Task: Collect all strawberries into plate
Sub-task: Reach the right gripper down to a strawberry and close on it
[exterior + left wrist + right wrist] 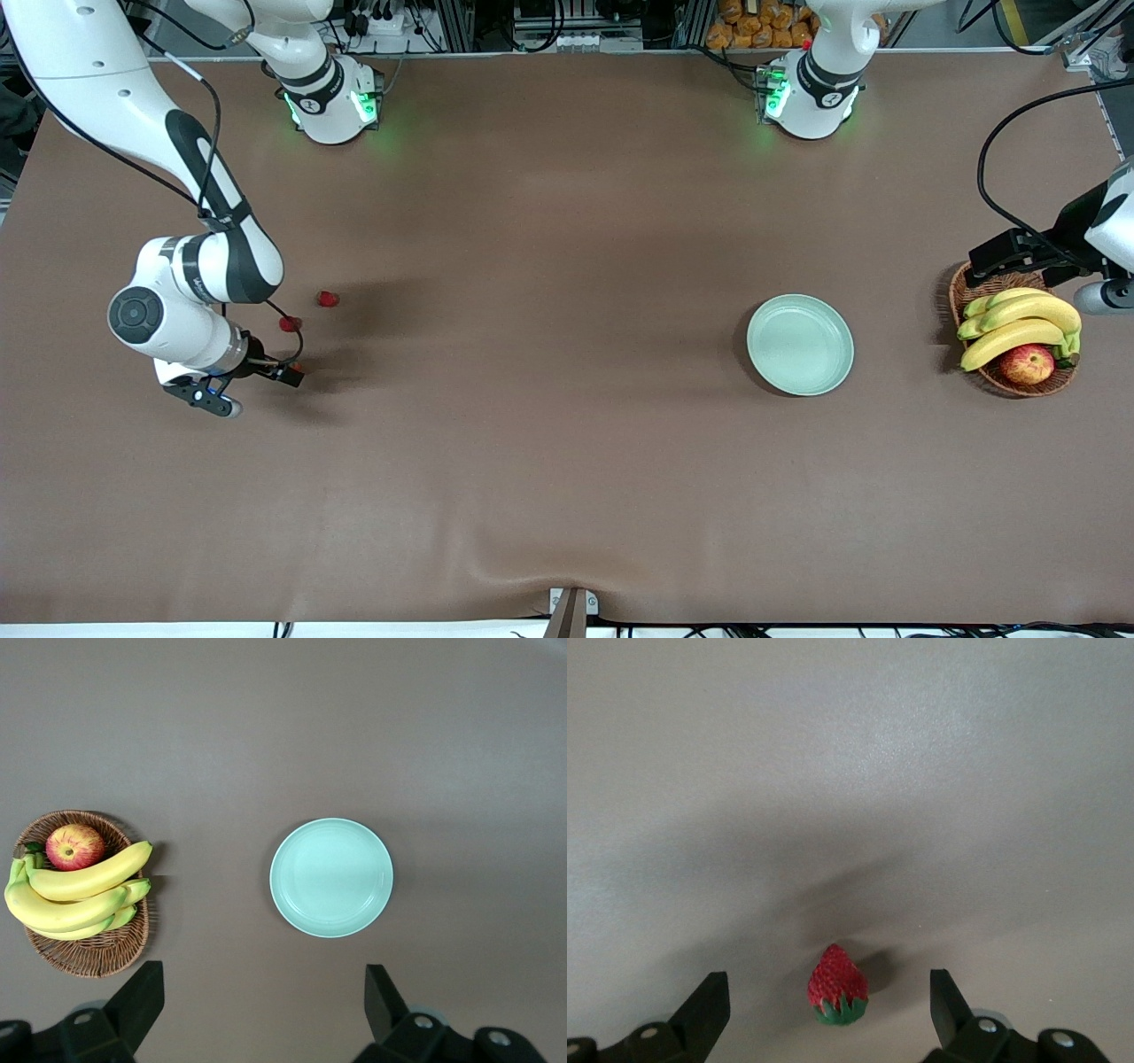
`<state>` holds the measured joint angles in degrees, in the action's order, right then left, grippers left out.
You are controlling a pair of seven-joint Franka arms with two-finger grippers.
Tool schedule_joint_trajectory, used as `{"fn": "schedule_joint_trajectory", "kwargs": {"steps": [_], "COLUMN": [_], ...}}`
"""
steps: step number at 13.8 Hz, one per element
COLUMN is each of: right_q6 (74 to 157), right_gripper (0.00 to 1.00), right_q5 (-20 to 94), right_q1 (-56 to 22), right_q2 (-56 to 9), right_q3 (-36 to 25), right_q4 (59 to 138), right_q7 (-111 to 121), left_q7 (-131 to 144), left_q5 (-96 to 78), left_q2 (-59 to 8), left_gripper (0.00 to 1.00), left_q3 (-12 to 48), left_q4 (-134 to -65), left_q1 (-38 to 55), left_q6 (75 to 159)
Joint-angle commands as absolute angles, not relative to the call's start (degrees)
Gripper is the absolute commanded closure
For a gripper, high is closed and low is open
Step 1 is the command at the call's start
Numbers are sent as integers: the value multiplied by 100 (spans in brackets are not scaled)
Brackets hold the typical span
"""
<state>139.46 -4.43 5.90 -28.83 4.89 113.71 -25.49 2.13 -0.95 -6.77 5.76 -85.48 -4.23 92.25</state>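
The right gripper (824, 1014), spread, straddles an upright strawberry (836, 984), tip at 12 o'clock. The left gripper (261, 1014), spread, waits above the plate (330, 877).

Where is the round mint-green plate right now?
The round mint-green plate sits empty toward the left arm's end of the table, beside the brown wicker basket of fruit.

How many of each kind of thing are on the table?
Strawberries: 3 (two in the front view, the second at, and one between the open right gripper fingers)
Plate: 1
Basket: 1
Banana bunch: 1
Apple: 1
Total: 7
Left gripper, open, waits up near the basket.
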Motion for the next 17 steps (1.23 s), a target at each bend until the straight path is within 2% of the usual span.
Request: {"fn": "schedule_joint_trajectory", "kwargs": {"steps": [1, 8, 9, 10, 12, 13, 14, 17], "right_q6": [13983, 13913, 13913, 13826, 13659, 13536, 13422, 13219], "right_gripper": [0, 0, 11, 35, 73, 85, 89, 90], "right_q5": [-440, -53, -53, -53, -44, -44, -44, -9], "right_q1": [659, 650, 668, 668, 650, 650, 642, 589], "right_q2": [-3111, -3208, -3208, -3199, -3164, -3138, -3112, -2945], "right_q3": [545, 554, 554, 554, 562, 571, 580, 641], "right_q4": [11215, 11285, 11285, 11285, 11285, 11285, 11276, 11241], "right_q7": [-2698, -2689, -2681, -2681, -2681, -2681, -2681, -2681], "left_q7": [202, 149, 167, 202, 202, 202, 202, 193], "left_q5": [26, 26, 26, 26, 18, 18, 18, 18], "left_q2": [-686, -694, -694, -694, -721, -721, -721, -729], "left_gripper": [0, 0, 0, 0, 0, 0, 0, 0], "left_q3": [659, 686, 686, 686, 686, 686, 686, 686], "left_q4": [-8517, -8525, -8525, -8534, -8534, -8543, -8534, -8534], "left_q1": [-404, -431, -439, -439, -439, -431, -431, -439], "left_q6": [9176, 9176, 9176, 9176, 9176, 9176, 9176, 9176]}}
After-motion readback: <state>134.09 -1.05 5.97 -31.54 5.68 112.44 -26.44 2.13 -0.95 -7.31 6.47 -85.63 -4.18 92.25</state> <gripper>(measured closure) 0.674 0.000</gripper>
